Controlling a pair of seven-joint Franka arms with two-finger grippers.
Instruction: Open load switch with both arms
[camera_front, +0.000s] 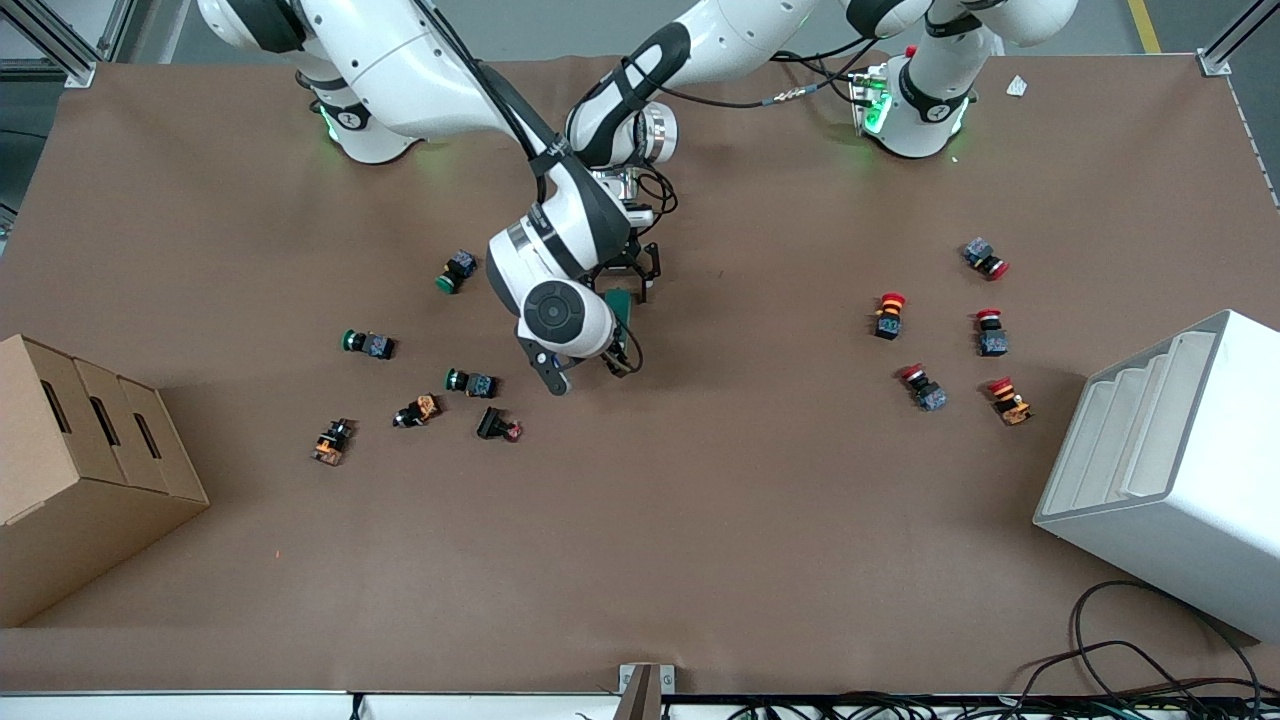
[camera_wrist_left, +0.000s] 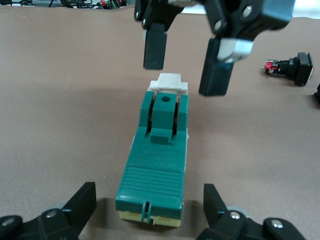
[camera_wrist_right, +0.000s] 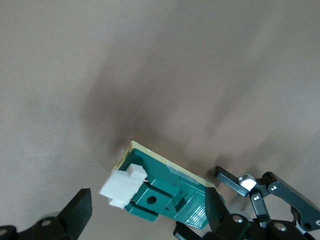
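The load switch (camera_front: 620, 306) is a dark-green block lying flat on the brown table between both grippers. In the left wrist view the load switch (camera_wrist_left: 156, 150) shows its white lever tab (camera_wrist_left: 170, 83) at the end away from my left gripper (camera_wrist_left: 150, 200). The left gripper (camera_front: 631, 272) is open, its fingers (camera_wrist_left: 82, 205) standing on either side of the switch's plain end with gaps. My right gripper (camera_wrist_right: 147, 212) is open above the lever tab (camera_wrist_right: 121, 188), not touching it. The right gripper (camera_front: 605, 358) hangs over the lever end of the switch (camera_wrist_right: 167, 197).
Green-capped push buttons (camera_front: 368, 344) and a few orange and black ones (camera_front: 418, 410) lie toward the right arm's end. Red-capped buttons (camera_front: 889, 314) lie toward the left arm's end. A cardboard box (camera_front: 80, 470) and a white bin (camera_front: 1170, 470) stand at the table's ends.
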